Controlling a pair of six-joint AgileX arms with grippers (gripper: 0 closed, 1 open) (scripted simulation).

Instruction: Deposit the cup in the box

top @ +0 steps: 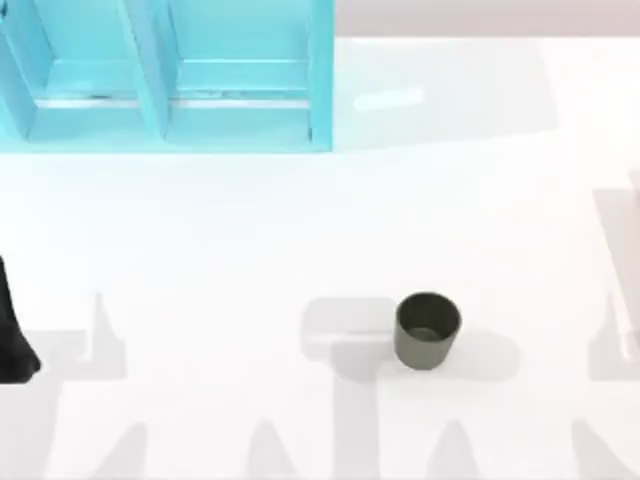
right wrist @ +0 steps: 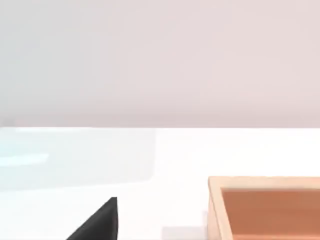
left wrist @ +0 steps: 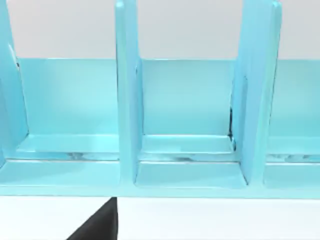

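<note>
- The cup (top: pixel 428 329) looks matt: olive-grey, smooth-walled, no shine on rim or side.
- The rack (top: pixel 170 75) looks like painted wood or plastic, light blue, with a glossy finish; its shelf floors (left wrist: pixel 187 150) carry bright streaks of reflection and the dividers (left wrist: pixel 127 95) have smooth faces with dark scuffs along some edges.
- The table (top: pixel 250 230) is white, smooth and faintly glossy, mirroring a pale blue tint beside the rack.
- The box (right wrist: pixel 265 207) looks like bare light wood, matt, with a paler rim and a warmer orange-brown inner wall.
- The left arm (top: pixel 15 335) is black and matt, like plastic.
</note>
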